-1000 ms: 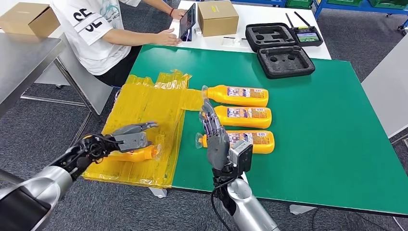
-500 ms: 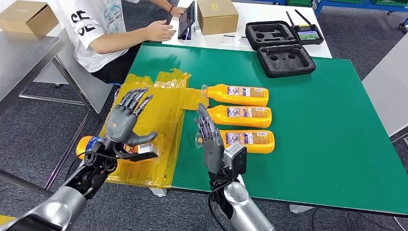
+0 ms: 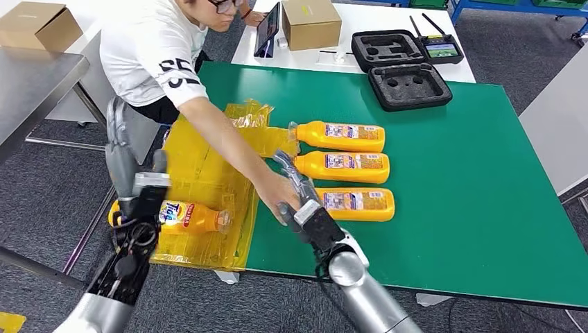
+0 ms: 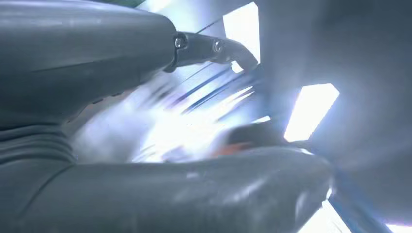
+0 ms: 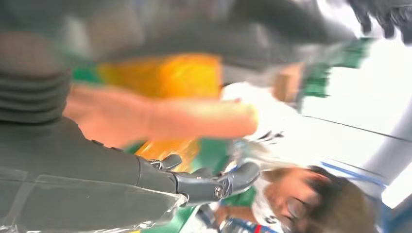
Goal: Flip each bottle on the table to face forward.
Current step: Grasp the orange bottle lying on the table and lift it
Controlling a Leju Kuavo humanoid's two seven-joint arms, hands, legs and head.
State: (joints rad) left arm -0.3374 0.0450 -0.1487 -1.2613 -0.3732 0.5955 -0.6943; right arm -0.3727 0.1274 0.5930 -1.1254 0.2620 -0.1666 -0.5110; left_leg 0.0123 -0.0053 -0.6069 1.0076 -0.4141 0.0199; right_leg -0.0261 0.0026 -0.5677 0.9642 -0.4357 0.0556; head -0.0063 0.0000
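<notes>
Orange bottles are what I am meant to turn face-forward, and three of them lie on their sides in a row on the green counter [image 3: 444, 139]: the far bottle [image 3: 340, 136], the middle bottle [image 3: 343, 166] and the near bottle [image 3: 357, 203], labels up and caps toward the yellow plastic sheet [image 3: 204, 156]. A fourth bottle [image 3: 186, 216] lies on that sheet near the counter's edge, label showing, just beside my left arm. My left hand [image 3: 119, 149] is raised upright above it, holding nothing; in the head view its fingers look straight and close together, though the wrist view is too blurred to confirm that. My right hand [image 3: 297, 189] reaches toward the cap end of the near bottle with fingers extended and nothing in them. A person's hand [image 3: 276, 195] has come across the sheet and is right against my right hand, possibly on it. That is the main risk, I judge: closing or advancing my right fingers now could catch the person's hand, or knock the near bottle into the middle one. The fourth bottle lies close to the edge, so a careless sweep of my left arm could roll it off, and the slick sheet would help it slide.
</notes>
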